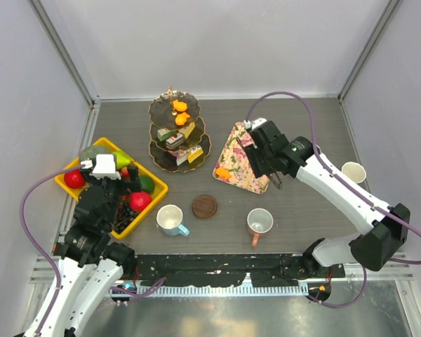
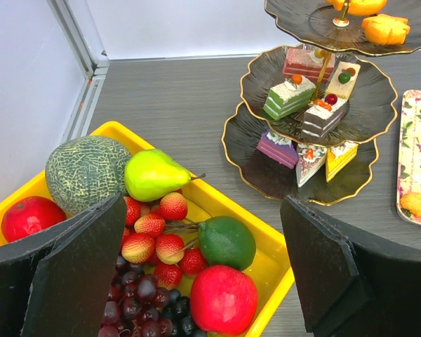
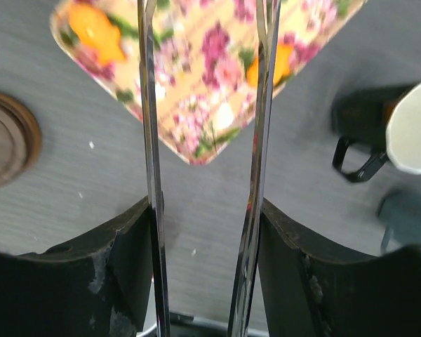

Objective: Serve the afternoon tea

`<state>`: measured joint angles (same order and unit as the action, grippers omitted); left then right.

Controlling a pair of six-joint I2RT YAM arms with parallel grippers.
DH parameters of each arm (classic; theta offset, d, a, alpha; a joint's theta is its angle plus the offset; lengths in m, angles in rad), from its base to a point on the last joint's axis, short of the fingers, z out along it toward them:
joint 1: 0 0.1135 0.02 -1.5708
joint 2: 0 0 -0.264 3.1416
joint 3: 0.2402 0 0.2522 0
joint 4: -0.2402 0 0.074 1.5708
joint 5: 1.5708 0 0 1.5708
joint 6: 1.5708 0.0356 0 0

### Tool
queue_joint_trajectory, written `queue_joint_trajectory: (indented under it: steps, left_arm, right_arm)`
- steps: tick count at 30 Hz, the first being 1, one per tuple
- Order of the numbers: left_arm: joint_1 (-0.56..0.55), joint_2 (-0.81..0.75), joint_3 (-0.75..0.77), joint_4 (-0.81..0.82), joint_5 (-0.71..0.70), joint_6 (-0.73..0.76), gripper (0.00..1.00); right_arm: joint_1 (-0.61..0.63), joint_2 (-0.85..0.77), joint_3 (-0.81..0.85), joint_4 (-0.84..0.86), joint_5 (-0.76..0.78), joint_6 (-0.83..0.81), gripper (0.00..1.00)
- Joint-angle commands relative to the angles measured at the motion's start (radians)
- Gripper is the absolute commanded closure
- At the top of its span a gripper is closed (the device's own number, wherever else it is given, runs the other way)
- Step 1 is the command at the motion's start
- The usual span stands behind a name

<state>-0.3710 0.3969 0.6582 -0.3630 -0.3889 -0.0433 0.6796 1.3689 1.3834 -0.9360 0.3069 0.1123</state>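
The dark three-tier stand (image 1: 170,160) holds orange pastries (image 1: 179,107) on top and cake slices (image 1: 174,137) on the lower tiers; it also shows in the left wrist view (image 2: 266,179). A floral tray (image 1: 238,151) carries more orange pastries (image 3: 95,31). My right gripper (image 3: 207,210) is closing on metal tongs (image 3: 147,140), whose arms stand apart over the tray (image 3: 210,77). My left gripper (image 2: 203,210) is open and empty above the yellow crate (image 2: 281,263). A white mug (image 1: 170,219), a pinkish mug (image 1: 259,222), a cream mug (image 1: 353,172) and a black mug (image 3: 358,137) stand on the table.
A round brown coaster (image 1: 204,206) lies between the two front mugs. The yellow crate (image 1: 156,188) at the left holds a melon (image 2: 84,172), a pear, a lime, strawberries, grapes and red fruit. Grey walls close the table on three sides.
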Motion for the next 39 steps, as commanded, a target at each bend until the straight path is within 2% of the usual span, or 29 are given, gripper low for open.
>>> queue_joint_trajectory:
  steps: [1,8,23,30,39]
  left_arm:
    - [0.003,-0.001,0.001,0.052,0.007,0.003,0.01]
    - [0.003,0.005,0.004,0.05,0.012,0.003,0.01]
    - [0.003,0.002,0.003,0.052,0.009,0.003,0.01]
    - [0.003,-0.001,0.001,0.052,0.008,0.003,0.01]
    - [0.003,-0.003,0.003,0.052,0.007,0.003,0.01]
  right_arm:
    - [-0.009,-0.044,-0.114,0.005,-0.095,0.046,0.42]
    - [0.018,0.03,-0.167,0.058,-0.189,0.009,0.44]
    - [0.043,0.236,-0.084,0.121,-0.193,-0.034,0.45]
    - [0.017,0.242,-0.106,0.089,-0.123,-0.002,0.46]
    - [0.0,0.176,-0.11,0.054,-0.089,0.032,0.47]
